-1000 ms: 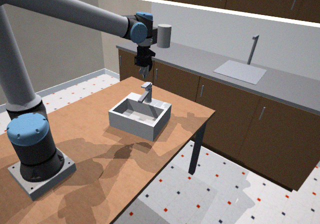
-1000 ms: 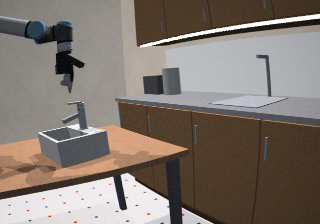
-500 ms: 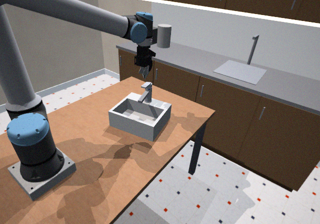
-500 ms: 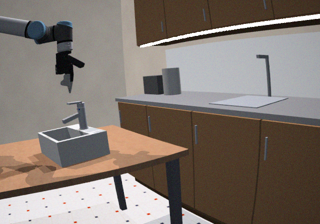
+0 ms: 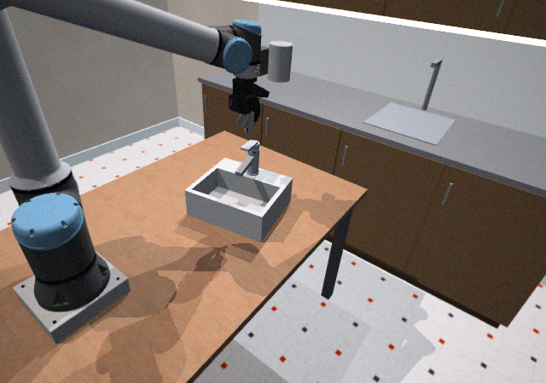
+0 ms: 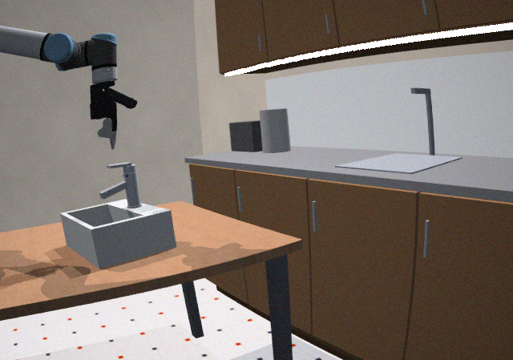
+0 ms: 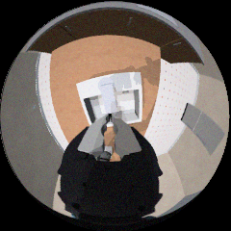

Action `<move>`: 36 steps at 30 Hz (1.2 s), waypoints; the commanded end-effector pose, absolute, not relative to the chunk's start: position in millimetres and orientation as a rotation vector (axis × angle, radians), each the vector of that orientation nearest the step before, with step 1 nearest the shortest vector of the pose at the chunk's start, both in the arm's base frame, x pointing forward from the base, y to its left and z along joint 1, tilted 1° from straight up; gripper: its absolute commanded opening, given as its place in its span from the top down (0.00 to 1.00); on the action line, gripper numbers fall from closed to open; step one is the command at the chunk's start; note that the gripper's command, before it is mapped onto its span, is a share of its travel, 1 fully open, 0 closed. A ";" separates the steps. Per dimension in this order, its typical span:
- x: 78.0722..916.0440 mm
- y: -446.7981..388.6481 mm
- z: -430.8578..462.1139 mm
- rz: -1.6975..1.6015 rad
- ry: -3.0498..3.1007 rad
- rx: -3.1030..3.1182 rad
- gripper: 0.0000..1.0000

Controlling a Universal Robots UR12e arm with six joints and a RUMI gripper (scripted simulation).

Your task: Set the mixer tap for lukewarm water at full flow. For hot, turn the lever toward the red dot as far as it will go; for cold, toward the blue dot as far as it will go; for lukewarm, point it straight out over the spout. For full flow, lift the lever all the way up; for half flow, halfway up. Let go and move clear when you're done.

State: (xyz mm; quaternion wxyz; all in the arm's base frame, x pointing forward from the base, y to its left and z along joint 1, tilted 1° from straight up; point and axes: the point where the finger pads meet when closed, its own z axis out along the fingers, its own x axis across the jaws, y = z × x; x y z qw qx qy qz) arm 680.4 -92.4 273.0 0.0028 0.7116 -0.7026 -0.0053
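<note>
The arm [image 5: 110, 20] has thick grey tubular links, dark joint housings and round blue caps. Its dark base sits on a square grey plate with corner holes. The black gripper [image 5: 247, 125] ends in pale grey fingers [image 6: 111, 134].

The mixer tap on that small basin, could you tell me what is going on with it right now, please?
A single robot arm hangs its gripper above the mixer tap on the small grey basin, which sits on the wooden table. The jaws are shut on nothing and are not touching the tap. The lever lies low, pointing out over the spout, so the lift to full flow is not yet done.
</note>
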 end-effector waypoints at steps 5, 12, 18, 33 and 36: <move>683.9 -93.6 274.9 -0.015 -2.397 2.020 1.00; 685.1 -96.6 276.0 -0.013 -2.593 1.759 1.00; 685.5 -98.5 276.7 -0.012 -2.708 1.575 1.00; 685.0 -103.8 279.5 -0.008 -3.022 0.819 1.00; 684.5 -104.6 280.2 -0.007 -3.069 0.619 1.00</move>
